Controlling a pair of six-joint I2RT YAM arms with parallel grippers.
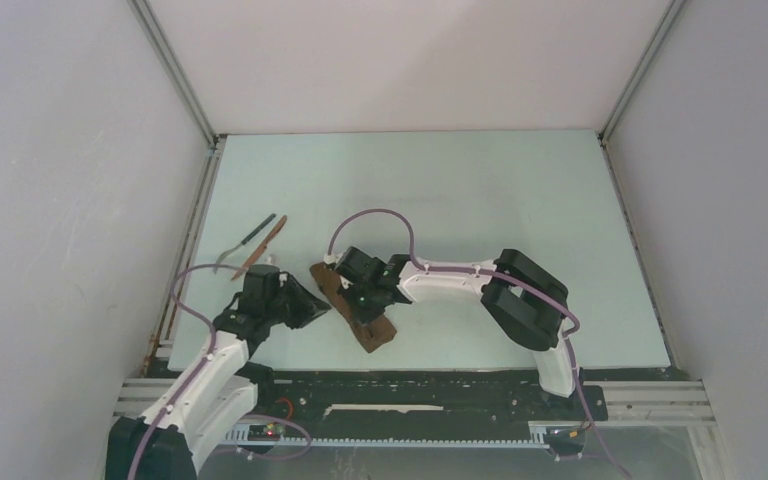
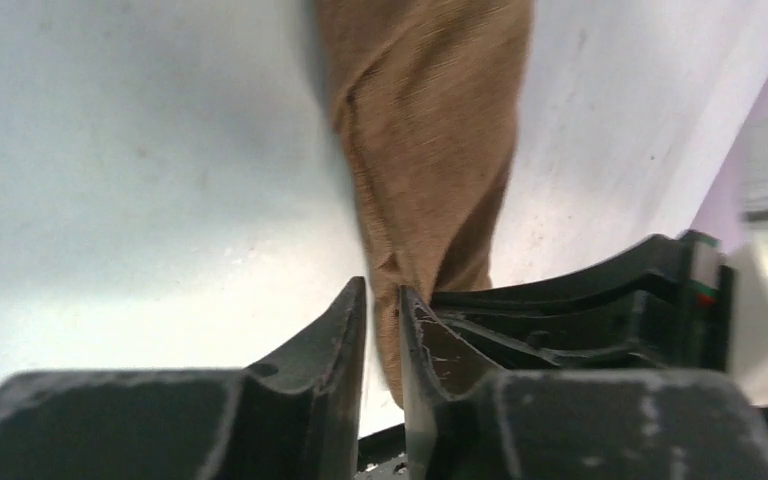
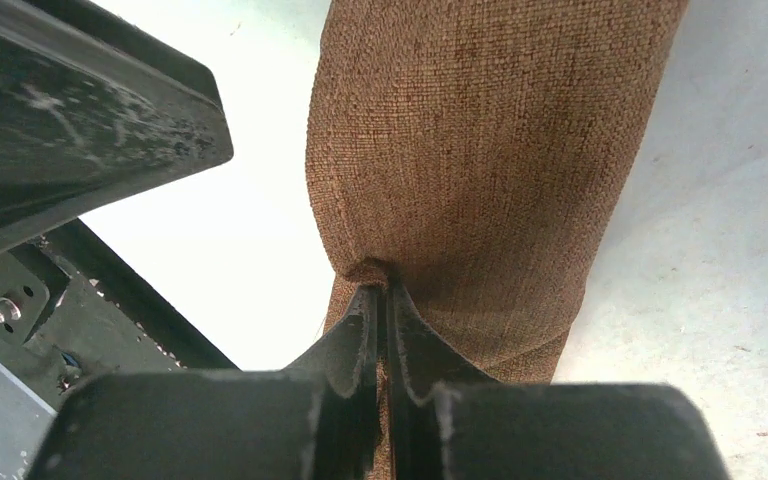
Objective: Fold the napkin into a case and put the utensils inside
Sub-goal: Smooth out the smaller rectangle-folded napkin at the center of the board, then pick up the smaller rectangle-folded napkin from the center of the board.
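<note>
**Two arms at a folded napkin, utensils lying aside**

The pale, flat table (image 1: 480,200) carries everything. The white-and-black left arm (image 1: 215,360) and right arm (image 1: 450,280) bend inward from the near edge. The dark brown woven cloth napkin (image 1: 375,333) lies near that edge, left of centre, folded into a narrow diagonal strip. The right gripper (image 3: 380,300) has its fingertips pressed together on a puckered pinch of the napkin. The left gripper (image 2: 382,310) sits at the strip's left side, jaws a narrow slit apart with cloth showing in the gap; whether it grips cannot be told. The silver-tined, dark-handled fork (image 1: 258,232) and the thin reddish-brown knife (image 1: 263,247) lie just beside each other, apart from the napkin, toward the far left.
</note>
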